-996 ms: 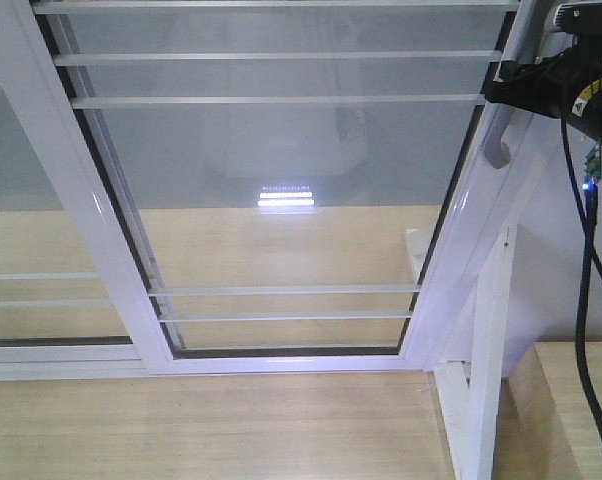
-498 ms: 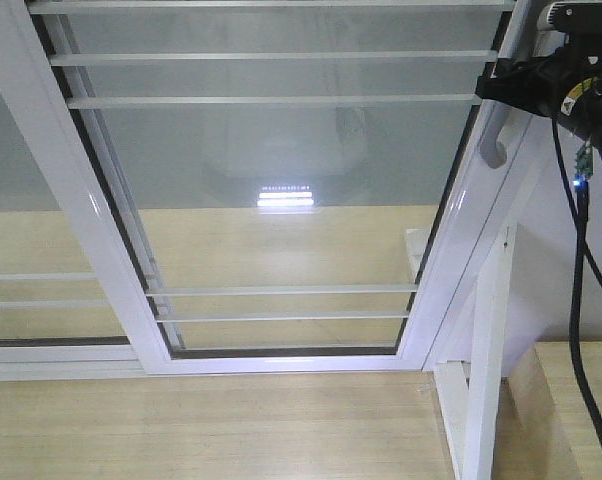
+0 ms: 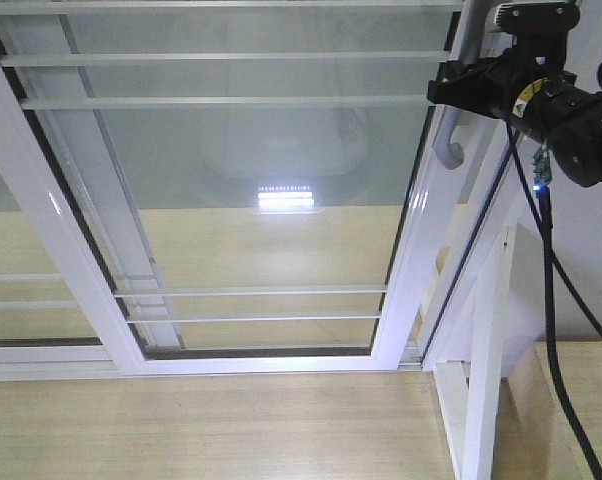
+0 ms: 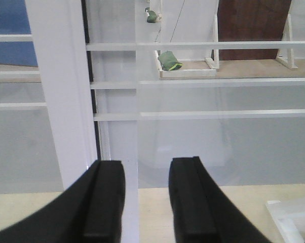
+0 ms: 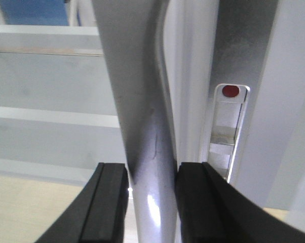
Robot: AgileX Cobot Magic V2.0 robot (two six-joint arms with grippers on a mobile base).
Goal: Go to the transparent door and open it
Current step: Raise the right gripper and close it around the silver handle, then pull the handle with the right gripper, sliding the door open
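Transparent door [image 3: 231, 150] fills the front view, with its pull handle [image 5: 147, 167] on the right-hand stile. My right fingers [image 5: 109, 202] are closed on that handle, one on each side. My left fingers [image 4: 104, 202] are spread and grip nothing, facing the glass beside a white stile [image 4: 61, 101]. Only the front view shows the dark gap between door and outer frame [image 3: 486, 250]. Only the right wrist view shows the red-dotted lock slot [image 5: 228, 126].

White-framed transparent door [image 3: 251, 180], silver-grey handle [image 3: 444, 143]

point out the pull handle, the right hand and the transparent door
pull handle [image 3: 444, 142], front view, curved lower end
right hand [image 5: 152, 202], right wrist view, midway between its fingertips
transparent door [image 3: 251, 160], front view, glass pane
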